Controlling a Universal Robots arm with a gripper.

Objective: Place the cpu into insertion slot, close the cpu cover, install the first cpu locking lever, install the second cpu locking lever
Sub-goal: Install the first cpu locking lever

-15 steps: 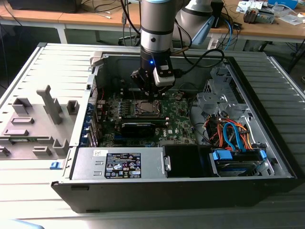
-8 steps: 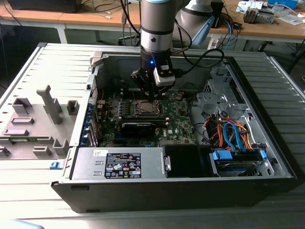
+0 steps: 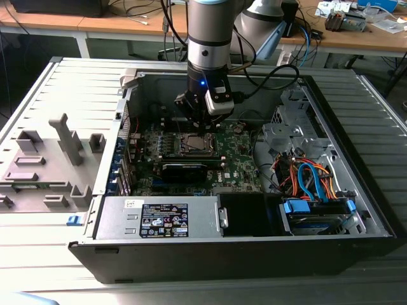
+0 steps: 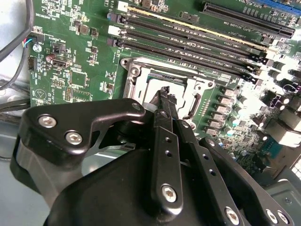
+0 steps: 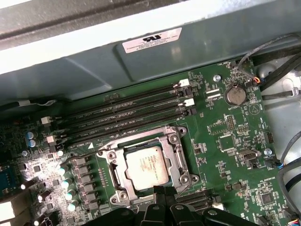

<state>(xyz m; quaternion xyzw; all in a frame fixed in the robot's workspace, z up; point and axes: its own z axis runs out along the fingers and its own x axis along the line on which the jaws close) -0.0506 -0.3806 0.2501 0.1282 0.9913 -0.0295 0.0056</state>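
The robot arm's black gripper (image 3: 202,127) is hanging low inside an open computer case (image 3: 356,210), its fingers (image 4: 164,101) pressed together with nothing between them, tips at the edge of the insertion slot (image 5: 148,167). The cpu (image 5: 146,165) is lying flat in that slot on the green motherboard (image 5: 225,141), beside the long memory slots (image 5: 127,115). The case is resting on a grey slatted table (image 3: 38,95), with wooden desks (image 3: 114,24) standing behind.
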